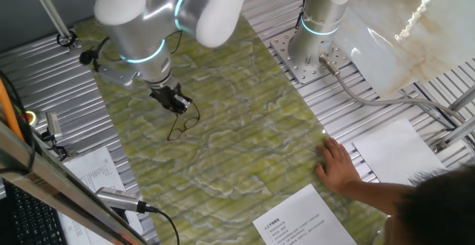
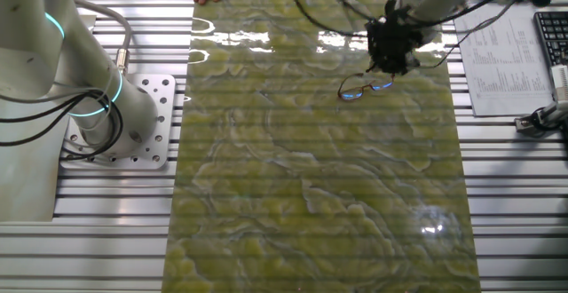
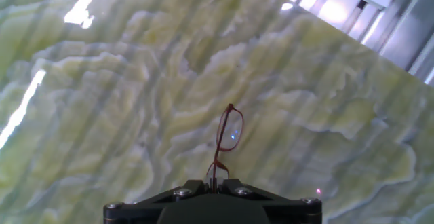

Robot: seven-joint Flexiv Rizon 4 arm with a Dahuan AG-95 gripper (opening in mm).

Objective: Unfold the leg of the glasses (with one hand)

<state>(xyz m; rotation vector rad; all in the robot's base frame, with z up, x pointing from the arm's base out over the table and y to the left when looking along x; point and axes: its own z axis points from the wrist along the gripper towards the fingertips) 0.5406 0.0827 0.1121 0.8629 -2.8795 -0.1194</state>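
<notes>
Held well above the green-veined marble-patterned tabletop [image 1: 245,126], the slim black two-finger gripper [image 1: 177,104] on the silver arm with the glowing cyan ring meets the small thin dark wire-framed glasses [image 1: 182,124] with clear lenses. In the hand view the jaws stand nearly together at the bottom edge, and the near end of the frame runs into the narrow gap between them; they look closed on that end of the glasses, though whether the part pinched is the thin dark leg or the rim cannot be told. From the jaws the glasses [image 3: 227,142] stretch straight ahead, one lens edge-on with a small blue glint. In the other fixed view the spectacles [image 2: 366,87] hang from the gripper [image 2: 390,60], held in its tips, lenses towards the open slab. Well away from the jaws, at the far edge of the slab, a bare human hand [image 1: 338,167] rests on the surface beside white printed paper sheets [image 1: 297,219]. A second silver robot base [image 2: 111,120] stands on the ribbed metal table beside the slab.
</notes>
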